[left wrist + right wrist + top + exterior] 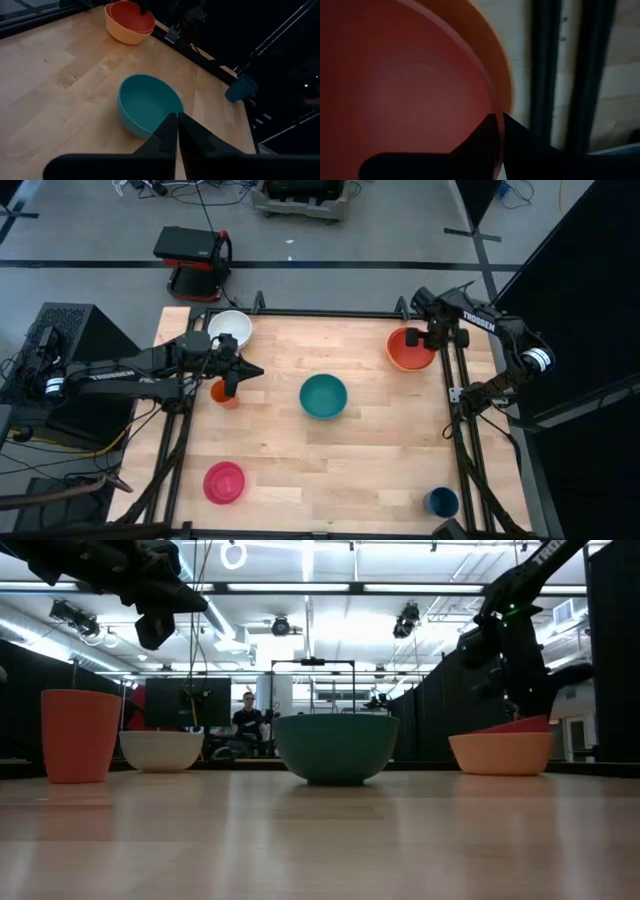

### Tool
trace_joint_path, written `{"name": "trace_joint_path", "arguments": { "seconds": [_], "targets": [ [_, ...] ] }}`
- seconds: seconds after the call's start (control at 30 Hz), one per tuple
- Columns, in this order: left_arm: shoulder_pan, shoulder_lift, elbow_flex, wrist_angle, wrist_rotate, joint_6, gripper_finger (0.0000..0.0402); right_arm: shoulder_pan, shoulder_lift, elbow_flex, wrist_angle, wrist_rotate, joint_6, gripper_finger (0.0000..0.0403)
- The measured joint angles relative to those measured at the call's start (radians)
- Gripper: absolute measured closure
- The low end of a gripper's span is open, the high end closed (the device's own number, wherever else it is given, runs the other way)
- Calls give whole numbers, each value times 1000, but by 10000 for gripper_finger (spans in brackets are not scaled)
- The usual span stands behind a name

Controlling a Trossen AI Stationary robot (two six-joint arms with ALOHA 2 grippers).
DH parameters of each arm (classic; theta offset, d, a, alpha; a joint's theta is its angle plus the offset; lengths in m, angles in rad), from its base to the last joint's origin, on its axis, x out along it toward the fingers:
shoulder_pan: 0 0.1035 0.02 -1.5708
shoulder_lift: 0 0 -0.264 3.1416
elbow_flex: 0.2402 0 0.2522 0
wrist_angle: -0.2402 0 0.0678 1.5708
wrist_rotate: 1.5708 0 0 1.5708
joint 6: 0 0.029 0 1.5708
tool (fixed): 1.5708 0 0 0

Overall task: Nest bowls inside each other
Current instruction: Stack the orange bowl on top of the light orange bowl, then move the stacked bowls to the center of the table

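So far only one pair was nested: the red bowl (408, 346) sat inside the orange bowl (395, 361), its rim pinched by the right gripper (437, 337). Teal bowl (323, 396), white bowl (231, 327) and pink bowl (224, 482) remained apart. The left gripper (240, 372) hovered clenched, empty.

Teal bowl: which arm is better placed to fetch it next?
Probably the left. Its shut end effector hangs empty beside the teal bowl, while the right end effector is pinching the red-orange bowl rim.
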Motion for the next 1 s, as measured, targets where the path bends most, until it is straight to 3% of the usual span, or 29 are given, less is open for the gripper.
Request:
{"name": "trace_joint_path", "arguments": {
  "seconds": [0.23,0.77,1.0],
  "targets": [
    [0,0,0,0,0,0,401,20,-36,-1,61,-21,-30,321],
    [0,0,0,0,0,7,401,33,-267,-1,195,-209,-98,135],
    [0,0,0,0,0,7,401,144,-329,0,229,-325,-230,153]
  ]
}}
